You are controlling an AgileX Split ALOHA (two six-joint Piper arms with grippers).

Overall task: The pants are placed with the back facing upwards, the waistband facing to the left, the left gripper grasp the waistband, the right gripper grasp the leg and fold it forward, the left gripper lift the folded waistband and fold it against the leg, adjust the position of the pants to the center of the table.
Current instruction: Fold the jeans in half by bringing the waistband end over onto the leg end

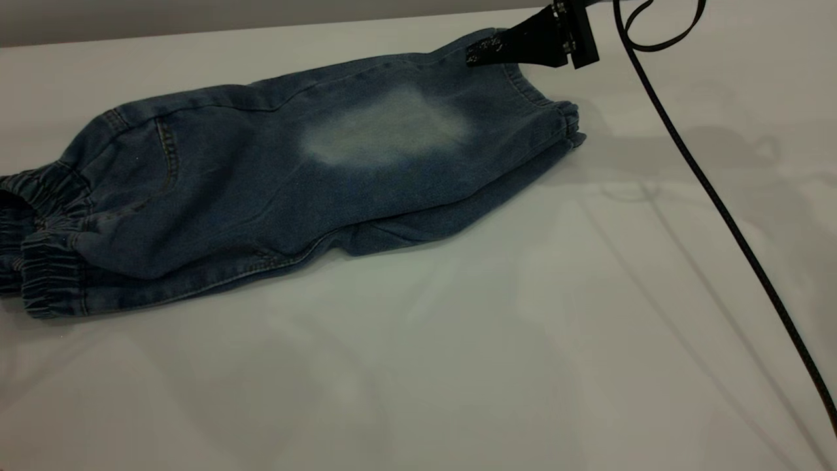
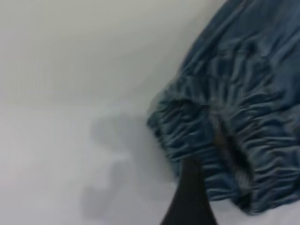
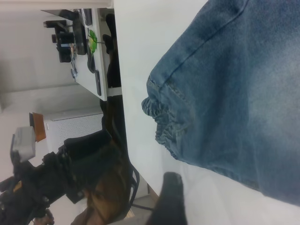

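Pants (image 1: 274, 176) lie folded lengthwise at 10 o'clock on worktop (image 1: 458, 366), waistband (image 1: 39, 255) at 9. Right gripper (image 1: 487, 51) over leg hem; fingers' state: cannot tell. Risk: layers slip, fold opens.

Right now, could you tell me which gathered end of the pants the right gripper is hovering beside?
The small ruched leg cuff at the exterior view's right; the right gripper sits at its far edge. The wider waistband lies opposite.

dim, even light | soft shadows (table (image 1: 458, 366)) | left wrist view blurred
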